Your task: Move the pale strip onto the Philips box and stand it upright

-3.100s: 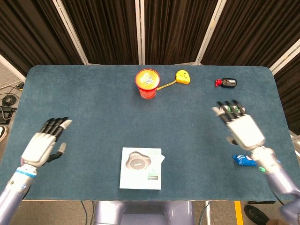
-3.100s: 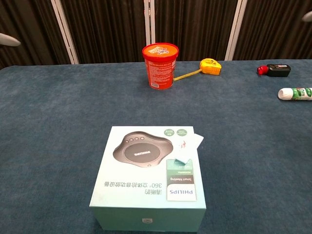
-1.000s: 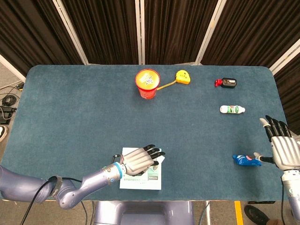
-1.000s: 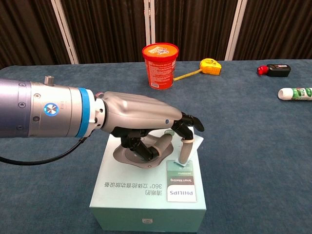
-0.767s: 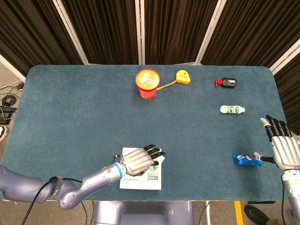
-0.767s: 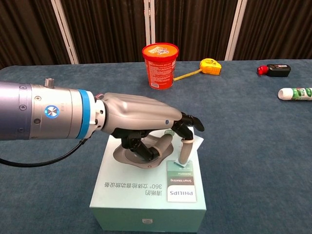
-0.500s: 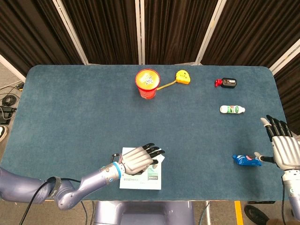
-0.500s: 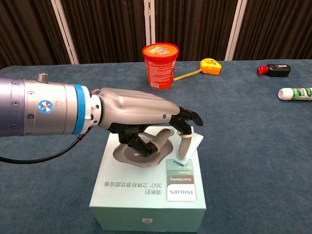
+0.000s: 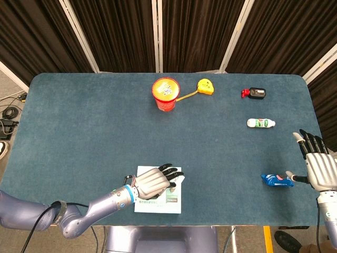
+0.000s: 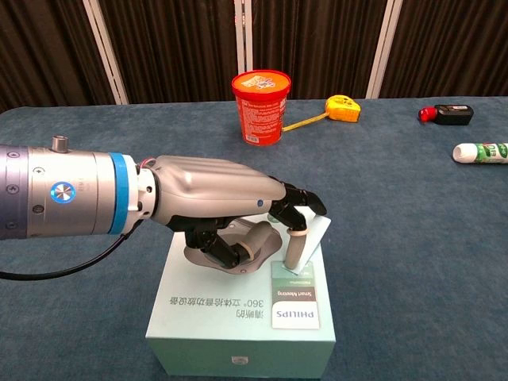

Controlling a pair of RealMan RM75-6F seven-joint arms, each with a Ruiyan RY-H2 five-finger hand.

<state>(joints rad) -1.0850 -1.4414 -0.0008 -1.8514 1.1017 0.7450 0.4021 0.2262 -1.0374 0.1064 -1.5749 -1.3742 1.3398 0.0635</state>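
Left hand [image 10: 230,210] is hovering over the Philips box [image 10: 238,317] near the front table [image 9: 95,132] edge, palm down. Its fingers [image 10: 295,248] are curling down onto the pale strip [image 10: 313,238], which is on the box top at the right side, lying flat, under a fingertip. Thumb is tucked under the palm; can't tell if the strip is actually pinched or just being touched, so grip state is unclear. In the head view the same hand [image 9: 152,182] is covering most of the box [image 9: 171,203]; the strip is barely showing there.

Right hand [image 9: 319,168] is sitting at the right table edge, fingers spread and extended, holding nothing. A blue packet [image 9: 276,181] is lying just beside its thumb.

At the far side: red tub [image 10: 261,107] standing upright, yellow tape measure [image 10: 343,109] just right of it with tape running toward the tub. Further right, a black-and-red item [image 10: 444,115], and a white tube [image 10: 481,152] lying on its side, nearer than that.
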